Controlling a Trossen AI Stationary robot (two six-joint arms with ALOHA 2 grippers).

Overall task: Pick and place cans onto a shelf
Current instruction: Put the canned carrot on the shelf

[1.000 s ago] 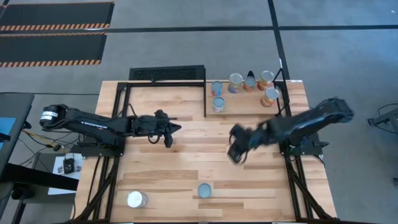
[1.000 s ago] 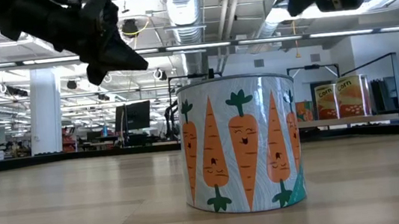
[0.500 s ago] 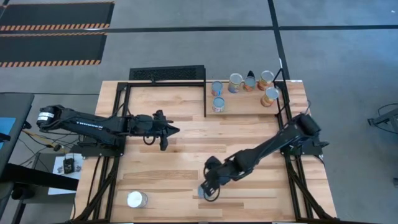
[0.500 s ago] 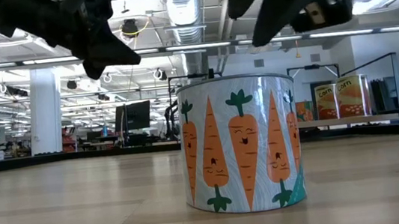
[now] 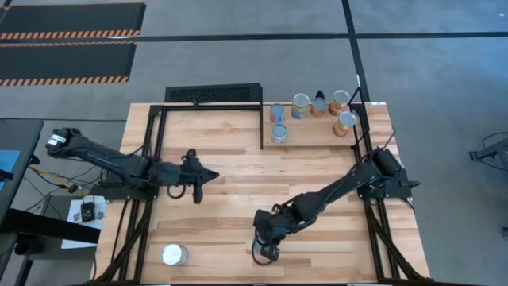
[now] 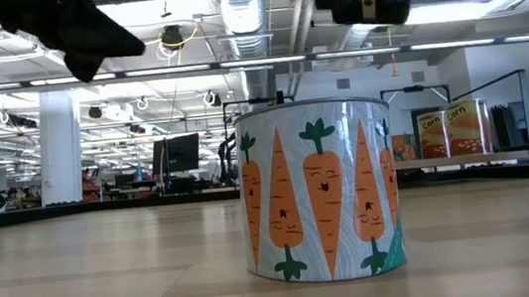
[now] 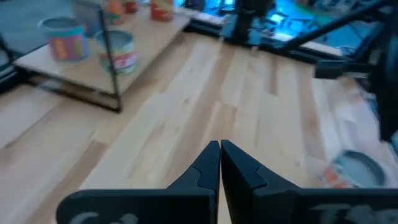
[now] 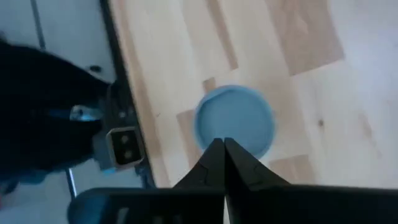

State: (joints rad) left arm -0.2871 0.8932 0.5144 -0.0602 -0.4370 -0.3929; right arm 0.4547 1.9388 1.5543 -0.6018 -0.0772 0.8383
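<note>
Low view gives me the best read on labels: the carrot can [image 6: 318, 190] in front wears orange cartoon carrots with faces, and two tins far behind on the shelf [image 6: 466, 160] read "Corn" [image 6: 450, 130]. From overhead, my right pincer [image 5: 262, 251] hangs directly over that can near the bench's front edge; its wrist camera shows the fingers pressed together above the grey-blue lid [image 8: 235, 121], not around it. My left pincer [image 5: 198, 189] also has its fingers together, over bare planks at mid-bench, with clear wood all round it. A white-topped can [image 5: 174, 254] stands at the front left corner. Six or so cans [image 5: 279, 133] sit on the shelf at the back right, inside black frame bars [image 5: 262, 127]; I can't read their labels from here, they look blurred. Behind the bench lies grey floor with a striped mat [image 5: 67, 60].
</note>
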